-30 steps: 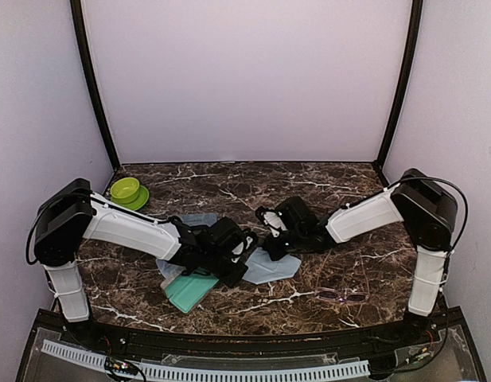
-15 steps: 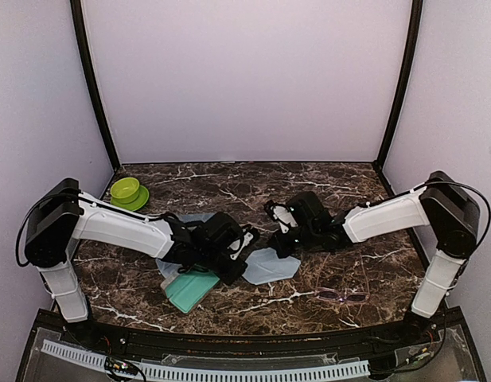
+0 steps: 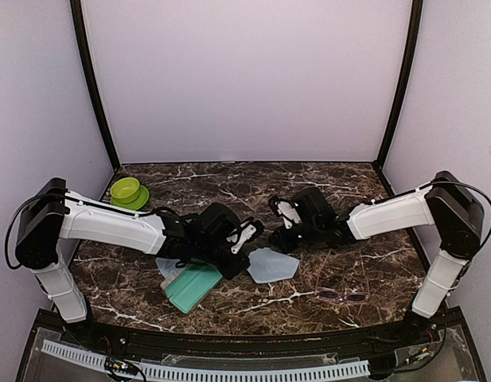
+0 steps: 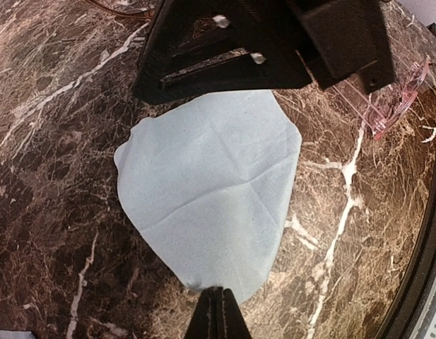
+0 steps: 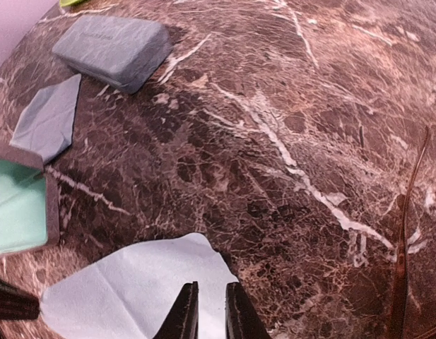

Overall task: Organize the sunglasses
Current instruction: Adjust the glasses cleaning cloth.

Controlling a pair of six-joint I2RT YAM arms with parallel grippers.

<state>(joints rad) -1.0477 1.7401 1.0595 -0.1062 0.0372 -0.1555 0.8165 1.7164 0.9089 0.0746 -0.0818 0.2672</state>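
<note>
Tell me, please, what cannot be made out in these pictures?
- Dark-framed sunglasses: right wrist view, one temple shows; the right edge cuts off the rest.
- Pink sunglasses: left wrist view, partly behind the right gripper.
- Grey case: top view, almost wholly under the left arm.
- Second cloth: top view, mostly under the same arm.

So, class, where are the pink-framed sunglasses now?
In the top view, the pink-framed sunglasses lie near the front edge, right of the light blue cloth.

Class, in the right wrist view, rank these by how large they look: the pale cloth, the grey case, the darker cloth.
1. pale cloth, though it lies nearest the camera
2. grey case
3. darker cloth
</note>
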